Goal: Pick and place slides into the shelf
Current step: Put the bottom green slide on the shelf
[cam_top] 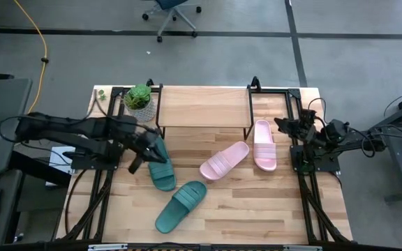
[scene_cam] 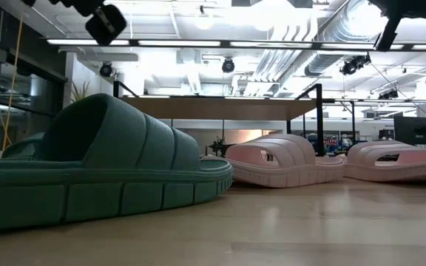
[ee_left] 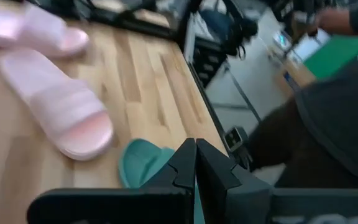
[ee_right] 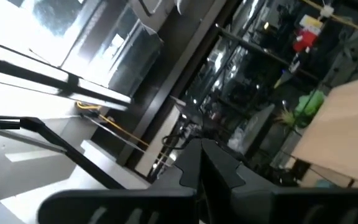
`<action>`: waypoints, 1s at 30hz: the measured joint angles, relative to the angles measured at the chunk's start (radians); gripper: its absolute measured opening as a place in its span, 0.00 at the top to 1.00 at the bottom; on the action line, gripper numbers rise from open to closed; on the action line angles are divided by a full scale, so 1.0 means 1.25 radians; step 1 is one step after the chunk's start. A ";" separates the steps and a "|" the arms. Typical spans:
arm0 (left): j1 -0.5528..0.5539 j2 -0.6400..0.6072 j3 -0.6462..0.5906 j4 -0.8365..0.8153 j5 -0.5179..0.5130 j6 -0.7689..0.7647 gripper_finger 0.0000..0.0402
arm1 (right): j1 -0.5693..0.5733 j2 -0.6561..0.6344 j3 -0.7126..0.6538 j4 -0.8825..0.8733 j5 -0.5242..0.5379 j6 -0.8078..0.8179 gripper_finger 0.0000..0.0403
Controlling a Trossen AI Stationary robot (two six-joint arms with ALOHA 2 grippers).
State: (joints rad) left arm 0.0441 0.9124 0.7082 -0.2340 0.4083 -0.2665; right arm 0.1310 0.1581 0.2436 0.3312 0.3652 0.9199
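Teal slides: one (cam_top: pixel 161 169) right by the left fingers (cam_top: pixel 139 162), pressed together, empty; other (cam_top: pixel 181 206) nearer front | pink slides (cam_top: pixel 224 160), (cam_top: pixel 264 143) on bench, between both arms | shelf (cam_top: pixel 204 106) bare | right fingers (cam_top: pixel 285 126) together, parked | none placed

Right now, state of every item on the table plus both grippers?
Left gripper: shut, over the heel of one green slide; grip unclear.
Right gripper: shut, empty, parked at the table's right edge.
Green slide by left gripper: flat, sole down.
Second green slide: flat, untouched.
Pink slide, centre: flat, angled.
Pink slide, right: flat on the table, heel at the shelf.
Shelf: top bare.
Potted plant: upright.
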 joint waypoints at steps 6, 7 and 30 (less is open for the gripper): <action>-0.135 0.105 0.058 -0.001 -0.046 0.000 1.00 | 0.000 0.000 0.000 -0.006 -0.009 -0.002 1.00; -0.159 0.118 0.066 -0.002 -0.069 0.000 1.00 | 0.000 0.000 0.000 -0.006 -0.010 -0.002 1.00; -0.500 0.309 0.097 -0.001 -0.723 -0.631 1.00 | 0.000 0.000 0.000 -0.017 -0.109 0.018 1.00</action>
State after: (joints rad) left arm -0.5812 1.2988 0.8291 -0.2350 -0.4948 -1.0549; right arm 0.1307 0.1581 0.2436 0.3099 0.2293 0.9421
